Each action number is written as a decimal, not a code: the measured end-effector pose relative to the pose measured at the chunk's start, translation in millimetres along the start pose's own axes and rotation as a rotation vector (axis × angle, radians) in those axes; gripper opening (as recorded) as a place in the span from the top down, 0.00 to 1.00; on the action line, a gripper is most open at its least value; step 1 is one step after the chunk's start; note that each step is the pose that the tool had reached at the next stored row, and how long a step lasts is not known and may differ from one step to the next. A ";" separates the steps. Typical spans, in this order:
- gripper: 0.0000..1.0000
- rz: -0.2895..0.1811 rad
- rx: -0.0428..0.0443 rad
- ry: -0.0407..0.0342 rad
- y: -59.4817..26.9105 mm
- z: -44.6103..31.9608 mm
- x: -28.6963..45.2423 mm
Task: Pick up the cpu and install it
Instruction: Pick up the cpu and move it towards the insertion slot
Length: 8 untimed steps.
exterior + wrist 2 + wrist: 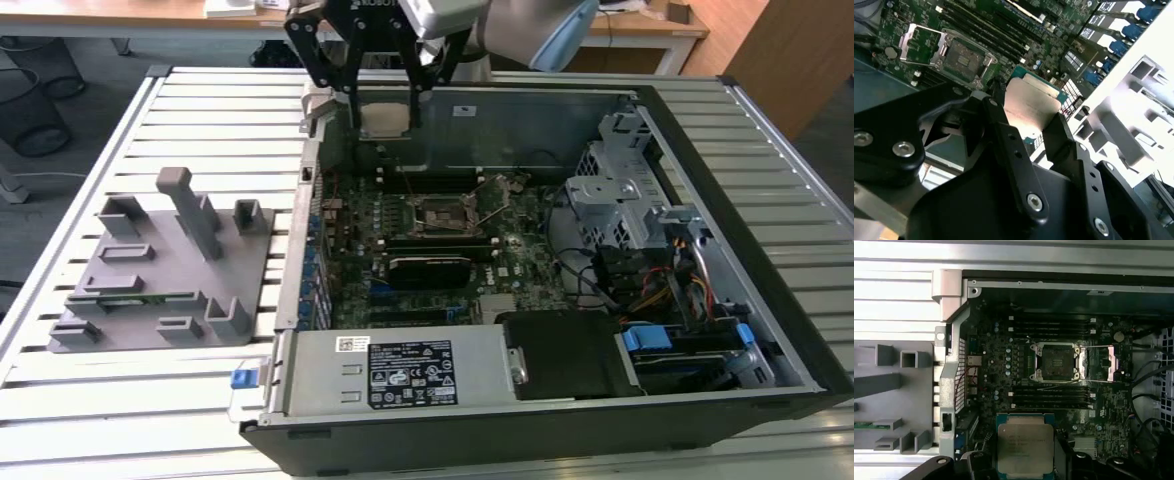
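Over open black desktop computer case (747, 250), by its far wall in exterior view: black two-finger gripper (384, 128), clamped on opposite edges of flat square silver-topped cpu (384, 114), held clear of green motherboard (514, 265). Inside case: square black-framed socket (1056, 360), metal lid flipped open. Beside case: grey plastic fixture tray (160, 270).
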<state>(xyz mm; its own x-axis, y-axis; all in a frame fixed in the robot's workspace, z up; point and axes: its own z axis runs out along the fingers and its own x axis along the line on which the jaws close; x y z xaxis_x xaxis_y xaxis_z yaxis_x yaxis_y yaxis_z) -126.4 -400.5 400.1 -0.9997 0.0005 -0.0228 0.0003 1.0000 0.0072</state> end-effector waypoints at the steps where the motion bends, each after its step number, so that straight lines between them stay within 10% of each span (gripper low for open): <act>1: 0.46 0.000 0.0000 0.0000 0.0 0.2 -2.8; 8: 0.46 0.000 0.0000 0.0000 0.0 1.3 -19.9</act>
<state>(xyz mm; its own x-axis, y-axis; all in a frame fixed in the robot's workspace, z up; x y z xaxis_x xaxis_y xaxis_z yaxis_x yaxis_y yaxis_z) -106.5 -400.5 399.2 -0.9997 0.0005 -0.0227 0.0004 1.0000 0.0072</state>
